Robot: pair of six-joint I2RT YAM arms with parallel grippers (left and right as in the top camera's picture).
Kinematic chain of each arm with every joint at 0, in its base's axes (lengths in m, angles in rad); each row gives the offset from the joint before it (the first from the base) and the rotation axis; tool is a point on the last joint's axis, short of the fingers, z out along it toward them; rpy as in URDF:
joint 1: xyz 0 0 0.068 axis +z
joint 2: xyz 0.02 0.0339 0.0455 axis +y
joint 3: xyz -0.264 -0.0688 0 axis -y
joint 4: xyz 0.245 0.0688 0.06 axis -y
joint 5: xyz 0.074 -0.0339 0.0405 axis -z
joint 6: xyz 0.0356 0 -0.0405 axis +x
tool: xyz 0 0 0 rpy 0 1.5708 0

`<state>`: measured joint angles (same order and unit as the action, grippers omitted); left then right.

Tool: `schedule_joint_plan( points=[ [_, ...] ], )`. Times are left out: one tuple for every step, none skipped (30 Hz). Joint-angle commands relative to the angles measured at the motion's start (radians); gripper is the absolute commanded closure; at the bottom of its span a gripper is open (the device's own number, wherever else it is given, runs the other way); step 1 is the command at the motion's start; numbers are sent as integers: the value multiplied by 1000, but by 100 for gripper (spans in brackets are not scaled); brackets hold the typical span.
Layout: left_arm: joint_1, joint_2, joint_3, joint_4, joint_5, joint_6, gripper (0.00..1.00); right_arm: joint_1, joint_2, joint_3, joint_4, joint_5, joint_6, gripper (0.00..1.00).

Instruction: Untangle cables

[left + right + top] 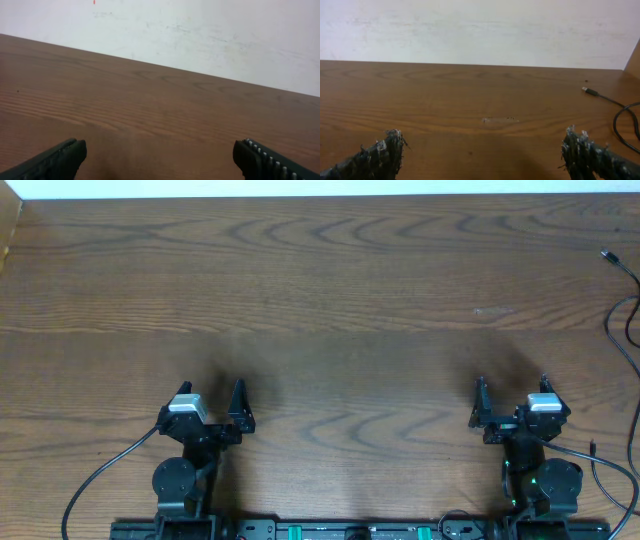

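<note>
Lying far off at 2 o'clock, the thin black cable [621, 267] seems light and limp — better pinched near its plug [607, 254] — while the left gripper [211, 389] and right gripper [512, 382] have fingers apart, empty.

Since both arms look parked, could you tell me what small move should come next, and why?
Probably reach the right end effector toward the black cables at the right edge of the table. Both end effectors are open and empty, and the only visible cables lie there, far from the left end effector.
</note>
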<state>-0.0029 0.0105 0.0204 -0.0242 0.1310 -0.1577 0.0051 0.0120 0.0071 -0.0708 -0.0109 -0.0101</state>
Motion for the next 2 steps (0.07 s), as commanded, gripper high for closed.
schedule_joint_plan(
  points=[
    [-2, -6, -16, -36, 10, -1, 2, 10, -7, -2, -5, 8, 13, 1],
    [-2, -6, -16, -36, 10, -1, 2, 10, -7, -2, -5, 8, 13, 1]
  ],
)
